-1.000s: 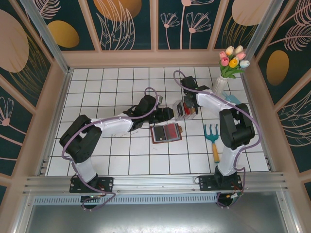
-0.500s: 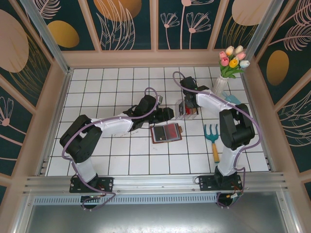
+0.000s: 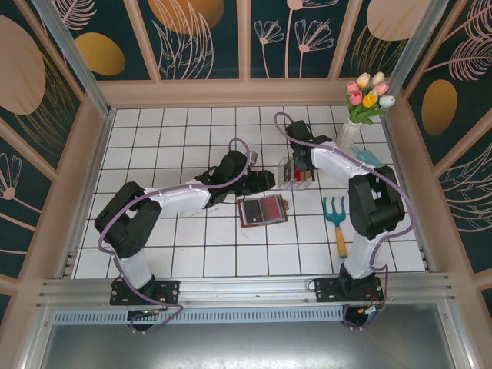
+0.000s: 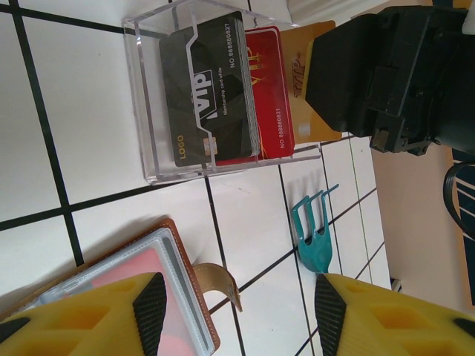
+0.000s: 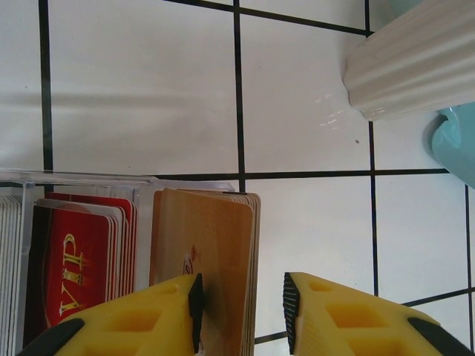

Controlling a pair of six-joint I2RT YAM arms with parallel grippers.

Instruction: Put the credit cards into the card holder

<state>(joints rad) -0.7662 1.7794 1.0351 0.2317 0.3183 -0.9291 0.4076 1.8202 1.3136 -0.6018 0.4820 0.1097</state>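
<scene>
From above, the left end effector (image 3: 265, 184) hangs low over the white-tiled worktop (image 3: 154, 138). The card holder (image 3: 263, 210) lies open just on its near side, towards the arm bases. The right end effector (image 3: 300, 167) points down into the clear tray (image 3: 289, 171), where the credit cards (image 3: 297, 175) stand on edge. The tray sits between the two end effectors. A garden fork (image 3: 336, 219) lies well apart on the near side of the right end effector, and a vase of tulips (image 3: 357, 115) stands beyond it to the right.

From the left wrist, the end effector (image 4: 234, 304) is released, its yellow fingers (image 4: 89, 315) wide apart with nothing clamped. A corner of the card holder (image 4: 141, 285) lies under one finger (whether they touch, I cannot tell). Ahead, the tray (image 4: 148, 111) holds a black card (image 4: 208, 96), a red card (image 4: 271, 89) and a tan card (image 4: 304, 59). The dark body of the right end effector hangs over the tan one.

From the right wrist, the end effector (image 5: 241, 311) straddles the tan card (image 5: 208, 245). One pad (image 5: 195, 304) is against its face. The other is just apart, with a sliver of tile between, so it is not clenched. Red cards marked VIP stand just to the left in the tray.
</scene>
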